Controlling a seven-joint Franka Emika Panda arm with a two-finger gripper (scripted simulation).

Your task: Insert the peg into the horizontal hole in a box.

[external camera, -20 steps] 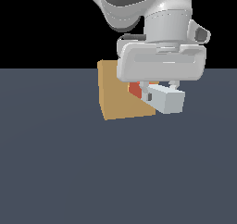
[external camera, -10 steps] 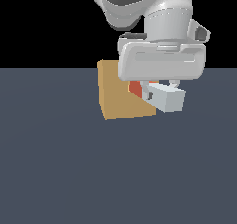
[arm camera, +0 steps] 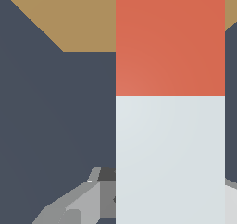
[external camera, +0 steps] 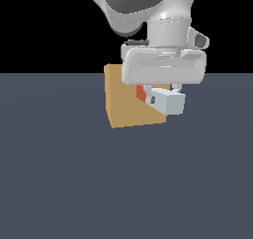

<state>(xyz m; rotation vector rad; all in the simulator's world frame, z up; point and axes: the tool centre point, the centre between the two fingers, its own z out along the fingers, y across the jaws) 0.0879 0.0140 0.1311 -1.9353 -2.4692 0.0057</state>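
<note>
Flat dark grey-blue floor (external camera: 74,183), tan box (external camera: 123,104) resting on it

Flat, even simulator lighting; no cast shadows or glare; edges sharp; black backdrop above grey floor (external camera: 59,183).

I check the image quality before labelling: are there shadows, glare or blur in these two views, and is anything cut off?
Exterior view: flat, even render, sharp edges, no glare; the box casts no visible shadow, and the gripper hides part of the peg. Wrist view: also sharp, but the peg fills much of the frame, cropped by the edges.
</note>
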